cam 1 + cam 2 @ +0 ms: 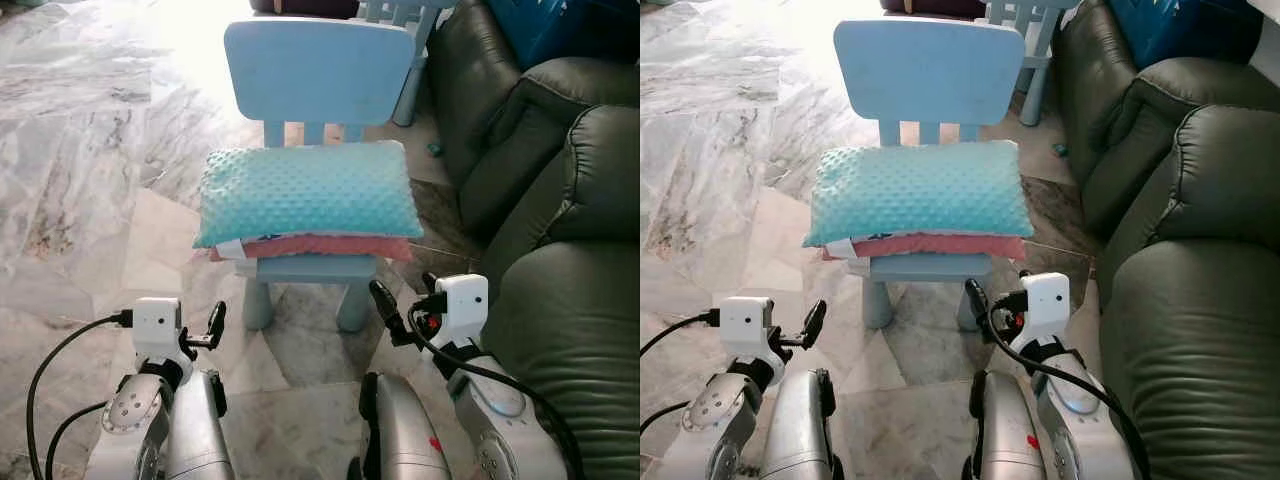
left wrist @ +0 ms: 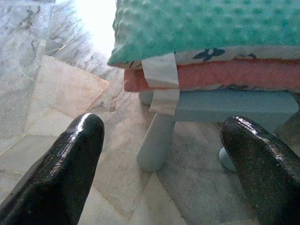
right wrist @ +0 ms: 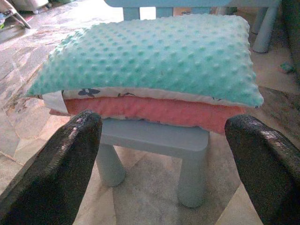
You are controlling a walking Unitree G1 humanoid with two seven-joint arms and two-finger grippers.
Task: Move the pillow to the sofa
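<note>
While the pillow [image 1: 310, 193] lies flat on the seat of the small blue chair [image 1: 318, 70], overhanging it on both sides, both arms are raised low in front of it, which reads as lining up for a two-sided grab. Left end effector [image 2: 161, 154]: fingers spread wide, empty, aimed at the pillow's near corner and its white tag [image 2: 161, 82]. Right end effector [image 3: 161, 154]: likewise released, empty, below the right end of the front edge. Pillow top is mint, dotted plush; a coral layer shows beneath. Chair is smooth moulded plastic. Sofa [image 1: 560, 330], dark green padded leather, stands just beside on the robot's right. Marble floor [image 1: 90, 150].
</note>
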